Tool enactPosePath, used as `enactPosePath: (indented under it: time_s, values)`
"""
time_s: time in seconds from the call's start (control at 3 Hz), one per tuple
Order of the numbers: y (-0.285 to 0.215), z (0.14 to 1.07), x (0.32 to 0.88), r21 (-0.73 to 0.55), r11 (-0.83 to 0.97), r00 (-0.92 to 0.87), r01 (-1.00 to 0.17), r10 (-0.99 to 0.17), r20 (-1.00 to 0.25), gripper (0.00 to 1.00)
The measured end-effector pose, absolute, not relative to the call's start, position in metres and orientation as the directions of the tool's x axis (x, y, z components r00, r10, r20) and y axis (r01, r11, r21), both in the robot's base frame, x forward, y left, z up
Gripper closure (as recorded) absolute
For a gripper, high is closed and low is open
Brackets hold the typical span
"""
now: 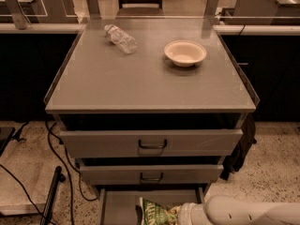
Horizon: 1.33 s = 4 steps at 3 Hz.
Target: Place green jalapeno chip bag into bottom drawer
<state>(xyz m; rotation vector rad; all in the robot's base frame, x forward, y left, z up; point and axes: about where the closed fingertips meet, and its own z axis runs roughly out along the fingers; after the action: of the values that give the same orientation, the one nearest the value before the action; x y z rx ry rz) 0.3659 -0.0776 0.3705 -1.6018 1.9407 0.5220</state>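
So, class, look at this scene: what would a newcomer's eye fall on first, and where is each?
The green jalapeno chip bag stands out at the open bottom drawer, lower edge, with the tool beside it on the white arm from the right. On the grey cabinet top sit a cream bowl and a clear bottle lying on its side.

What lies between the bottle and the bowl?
Only bare grey top separates bottle and bowl, in the camera view. The gripper is beside the chip bag over the bottom drawer.
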Motion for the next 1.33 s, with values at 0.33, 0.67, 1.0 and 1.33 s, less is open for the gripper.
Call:
enactPosePath:
  time_s: [0.33, 0.67, 1.0, 1.33]
  values:
    - [-0.079, 0.359, 0.37, -0.069, 0.221, -0.126, -0.973, -0.755, -0.644, 1.0]
    - [-0.078, 0.338, 0.384, -0.099, 0.234, -0.115, -0.967, -0.752, -0.649, 1.0]
    - [-0.07, 0.313, 0.398, -0.108, 0.228, -0.101, -0.968, -0.743, -0.662, 1.0]
    - [-0.063, 0.289, 0.41, -0.103, 0.215, -0.093, -0.971, -0.739, -0.667, 1.0]
